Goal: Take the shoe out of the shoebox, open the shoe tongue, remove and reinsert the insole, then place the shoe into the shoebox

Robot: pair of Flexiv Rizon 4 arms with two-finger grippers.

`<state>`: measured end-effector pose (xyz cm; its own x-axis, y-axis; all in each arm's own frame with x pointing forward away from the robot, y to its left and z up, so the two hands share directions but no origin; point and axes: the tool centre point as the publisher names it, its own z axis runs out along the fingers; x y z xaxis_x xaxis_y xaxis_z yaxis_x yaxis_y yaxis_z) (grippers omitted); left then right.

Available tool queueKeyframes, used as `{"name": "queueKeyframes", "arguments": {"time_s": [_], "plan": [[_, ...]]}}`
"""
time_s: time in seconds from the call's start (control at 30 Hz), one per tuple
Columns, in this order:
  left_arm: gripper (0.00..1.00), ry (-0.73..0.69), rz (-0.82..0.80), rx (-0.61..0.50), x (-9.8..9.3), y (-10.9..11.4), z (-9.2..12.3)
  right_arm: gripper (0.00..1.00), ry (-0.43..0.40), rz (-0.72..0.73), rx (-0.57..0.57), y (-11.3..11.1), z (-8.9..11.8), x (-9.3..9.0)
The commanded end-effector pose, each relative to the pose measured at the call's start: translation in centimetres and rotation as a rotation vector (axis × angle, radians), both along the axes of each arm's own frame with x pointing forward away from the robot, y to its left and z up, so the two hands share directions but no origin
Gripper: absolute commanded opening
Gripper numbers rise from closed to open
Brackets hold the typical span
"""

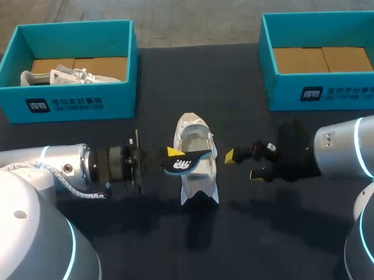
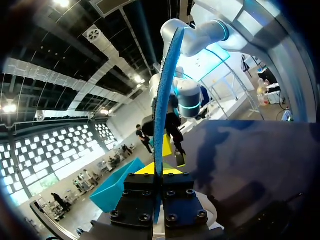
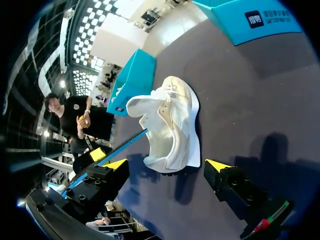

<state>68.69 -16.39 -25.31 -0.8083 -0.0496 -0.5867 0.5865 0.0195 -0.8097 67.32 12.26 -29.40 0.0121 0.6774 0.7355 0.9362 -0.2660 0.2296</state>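
Observation:
A white shoe (image 1: 194, 153) lies in the middle of the dark table, its tongue pulled open. My left gripper (image 1: 173, 153) is at the shoe's left side, shut on a dark blue insole (image 1: 187, 162) that reaches across the shoe's opening. In the left wrist view the insole (image 2: 162, 100) stands edge-on, pinched between the yellow tips of the left gripper (image 2: 159, 170). My right gripper (image 1: 243, 164) is just right of the shoe, open and holding nothing. From the right wrist the shoe (image 3: 172, 125) lies just ahead of the right gripper (image 3: 167, 167), with the insole (image 3: 125, 144) reaching in from the left.
A teal shoebox (image 1: 66, 102) at the back left holds another pale shoe (image 1: 71, 75). A second teal shoebox (image 1: 323, 91) stands at the back right with only its cardboard floor showing. Bare dark table lies in front of the shoe.

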Motion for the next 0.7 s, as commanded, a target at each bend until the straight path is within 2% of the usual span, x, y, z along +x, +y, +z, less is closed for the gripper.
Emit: {"name": "queueKeyframes", "arguments": {"time_s": [0.03, 0.43, 0.7], "plan": [[0.00, 0.011, 0.002, 0.016, -0.3, 0.4, -0.2, 1.00, 0.001, 0.001, 0.002, -0.1, 0.1, -0.1], [0.00, 0.044, -0.013, 0.049, -0.3, 0.0, -1.7, 1.00, 0.001, 0.001, 0.002, -0.1, 0.1, -0.1], [0.00, 0.055, -0.011, 0.066, 0.3, -0.5, -2.6, 1.00, 0.001, 0.001, 0.002, -0.1, 0.1, -0.1]]}}
